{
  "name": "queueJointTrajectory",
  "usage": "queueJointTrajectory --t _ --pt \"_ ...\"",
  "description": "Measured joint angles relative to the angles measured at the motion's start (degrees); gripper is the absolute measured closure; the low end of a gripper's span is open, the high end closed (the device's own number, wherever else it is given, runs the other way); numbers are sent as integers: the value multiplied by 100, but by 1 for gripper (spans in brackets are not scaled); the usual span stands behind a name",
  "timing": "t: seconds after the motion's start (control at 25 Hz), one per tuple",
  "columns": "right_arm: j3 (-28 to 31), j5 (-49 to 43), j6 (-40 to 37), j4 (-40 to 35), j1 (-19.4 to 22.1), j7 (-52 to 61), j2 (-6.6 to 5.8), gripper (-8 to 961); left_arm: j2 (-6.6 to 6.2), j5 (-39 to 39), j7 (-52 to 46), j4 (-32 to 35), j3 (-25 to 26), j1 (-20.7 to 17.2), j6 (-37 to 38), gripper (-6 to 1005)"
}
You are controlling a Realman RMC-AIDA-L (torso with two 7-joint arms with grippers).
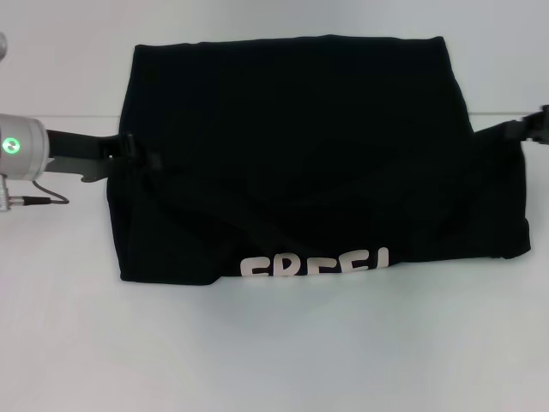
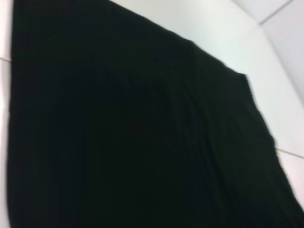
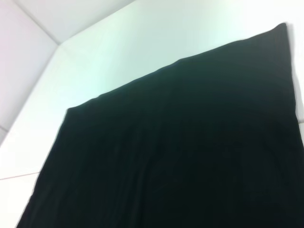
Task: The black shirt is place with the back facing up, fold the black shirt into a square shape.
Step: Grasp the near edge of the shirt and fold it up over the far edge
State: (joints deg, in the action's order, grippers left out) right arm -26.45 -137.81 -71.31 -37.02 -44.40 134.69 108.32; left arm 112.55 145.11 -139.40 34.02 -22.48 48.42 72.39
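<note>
The black shirt [image 1: 292, 154] lies across the middle of the white table, folded into a wide block. White lettering [image 1: 316, 263] peeks out along its near edge. My left gripper [image 1: 137, 156] is at the shirt's left edge, its black fingers pinching the fabric. At the right edge, the cloth is drawn out to a point where my right gripper [image 1: 525, 130] grips it. Both wrist views show only the black shirt [image 2: 133, 133] [image 3: 180, 152] spread on the table; neither shows its own fingers.
The white table [image 1: 274, 360] runs all round the shirt. A thin cable [image 1: 39, 199] hangs from my left arm [image 1: 21, 148] near the left edge.
</note>
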Motion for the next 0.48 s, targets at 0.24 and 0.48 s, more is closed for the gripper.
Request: queueJointTrajectory --t 0.24,0.48 --pt "-237 52 486 197 -163 7 69 903 57 -118 -50 19 -85 -4 -315 970" --pt "-236 629 457 103 -193 -88 -7 903 5 -492 -47 106 -71 -46 -420 971"
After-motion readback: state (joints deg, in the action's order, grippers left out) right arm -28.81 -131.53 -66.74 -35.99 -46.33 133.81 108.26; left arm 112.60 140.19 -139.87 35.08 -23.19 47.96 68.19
